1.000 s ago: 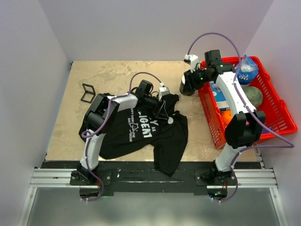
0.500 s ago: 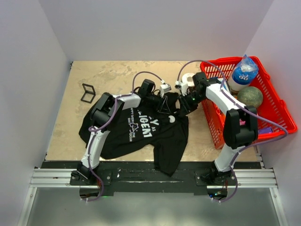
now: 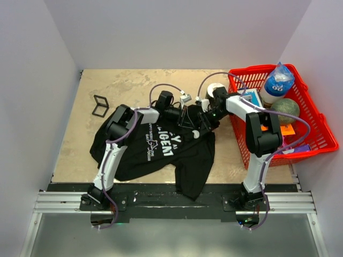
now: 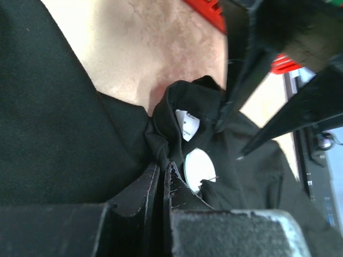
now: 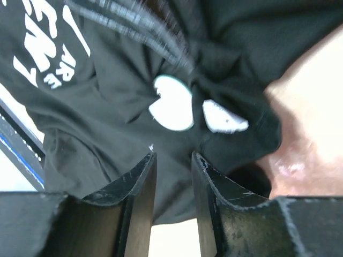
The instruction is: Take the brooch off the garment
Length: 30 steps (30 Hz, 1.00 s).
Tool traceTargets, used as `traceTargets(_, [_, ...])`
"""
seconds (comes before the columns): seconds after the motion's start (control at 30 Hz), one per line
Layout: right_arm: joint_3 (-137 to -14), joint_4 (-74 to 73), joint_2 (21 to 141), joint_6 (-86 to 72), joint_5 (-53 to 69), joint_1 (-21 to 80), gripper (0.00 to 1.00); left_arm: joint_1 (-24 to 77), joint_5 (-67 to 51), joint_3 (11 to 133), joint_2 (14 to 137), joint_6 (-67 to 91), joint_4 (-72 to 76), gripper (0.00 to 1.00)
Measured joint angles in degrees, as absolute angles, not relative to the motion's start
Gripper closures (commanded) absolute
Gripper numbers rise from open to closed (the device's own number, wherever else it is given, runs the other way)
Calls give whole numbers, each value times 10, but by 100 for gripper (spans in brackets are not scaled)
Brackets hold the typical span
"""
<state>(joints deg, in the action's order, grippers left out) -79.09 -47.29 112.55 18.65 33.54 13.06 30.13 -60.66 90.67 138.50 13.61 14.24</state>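
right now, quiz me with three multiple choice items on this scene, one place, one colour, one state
1. Relative to the T-shirt, where does the black open frame lie? A on its lettering; B on the table, apart, to its left; C tucked under it.
2. What colour is the basket? A blue; B green; C red.
3. How is the left tool? A shut on a shirt fold; B open over bare table; C holding the frame.
B: the top view shows it apart. C: its walls are red. A: the wrist view shows fabric pinched between its fingers.
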Motion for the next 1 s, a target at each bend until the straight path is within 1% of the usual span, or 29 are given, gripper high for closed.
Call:
traceTargets(0.13, [-818,-461,1146,173,330,133,56,300,-631,890,1387,179,186,100])
traceTargets(0.23, [-837,-451,1164,168,326,134,55,300,-649,874,1387,216,225,100])
traceTargets(0.37, [-850,-451,1186,167,332,134,59,300,-669,860,1390,266,275,100])
traceTargets(0.63, [-853,-468,1187,183,361,138,60,298,-686,853,1399,354,365,100])
traceTargets(0.73, [-853,-473,1184,186,370,138,63,296,-689,853,1407,374,385,100])
traceTargets(1.0, [-852,-499,1161,204,379,138,63,296,-694,853,1417,398,408,100])
